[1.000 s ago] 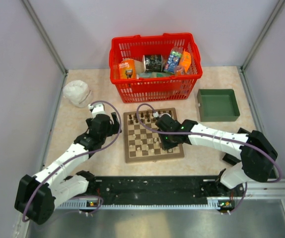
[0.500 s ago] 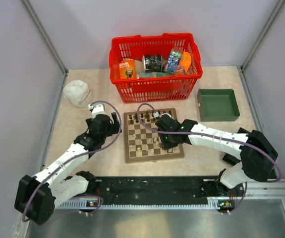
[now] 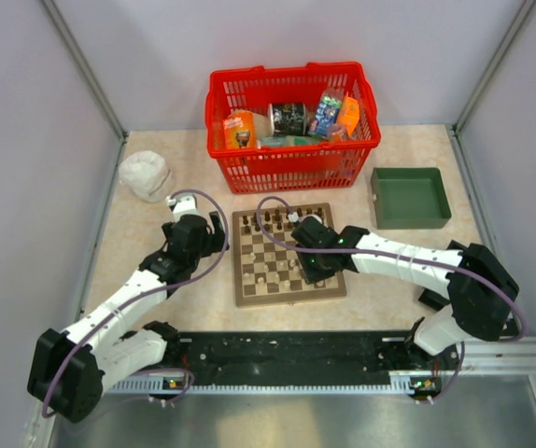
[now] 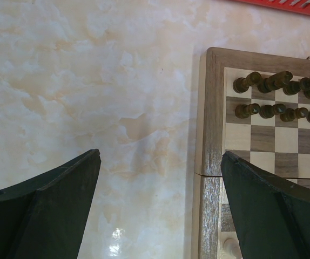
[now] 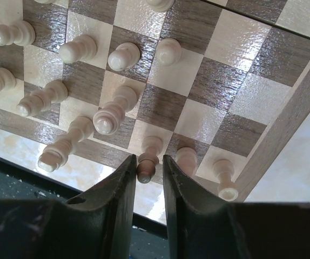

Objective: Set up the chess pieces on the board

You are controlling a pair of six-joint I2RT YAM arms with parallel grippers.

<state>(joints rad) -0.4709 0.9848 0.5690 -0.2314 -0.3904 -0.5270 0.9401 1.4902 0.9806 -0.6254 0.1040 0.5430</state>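
Pinch opening around a pale piece (image 5: 145, 168) in the near row.
Over the last second my right gripper (image 5: 148, 160) stayed still over the board (image 3: 242, 289). It now loosens slightly around that piece. My left gripper (image 4: 160, 155) gapes empty beside the board's left border.

— Can you name the chess pieces (image 3: 270, 220) from above?
— No, too small; the right gripper (image 3: 313, 273) covers part of the board (image 3: 238, 266).
— The wrist views?
— Dark pieces (image 4: 246, 84) run off the left view's edge; whether the right fingers (image 5: 120, 189) touch the pale piece (image 5: 146, 164) is unclear.
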